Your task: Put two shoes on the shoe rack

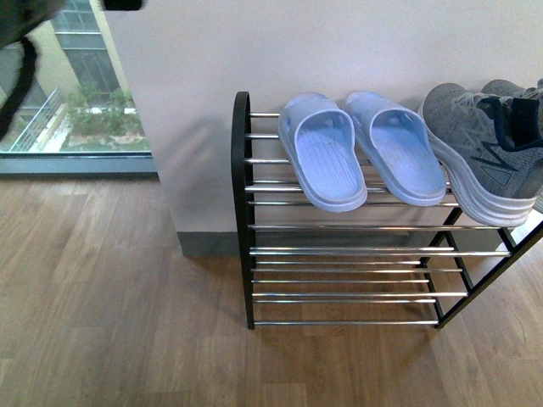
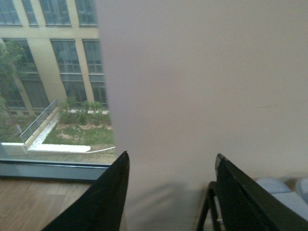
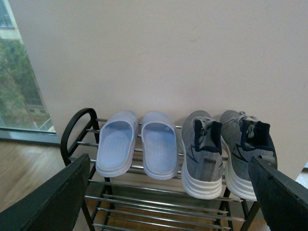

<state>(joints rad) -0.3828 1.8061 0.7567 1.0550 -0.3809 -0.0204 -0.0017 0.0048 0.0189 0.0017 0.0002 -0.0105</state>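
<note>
Front view, left to right: a window opens onto greenery and a neighbouring building; a plain pale wall follows, with a wooden floor below. Against the wall stands the shoe rack, a black frame carrying tiers of chrome bars. On its top tier lie two light-blue slippers, the left slipper and the right slipper, side by side and touching or nearly so, toes toward the wall. Just beside them, further right, sits a grey sneaker with a white sole, and a second grey sneaker is partly cut off at the frame edge. The lower tiers hold no visible footwear.

Left wrist view: the left gripper faces the wall, its two dark fingers about half open with nothing between them; the rack's frame and a slipper edge show at the lower corner.

Right wrist view: the right gripper looks at the rack's top tier, fingers set wide apart and empty, both pairs of shoes framed between them.
</note>
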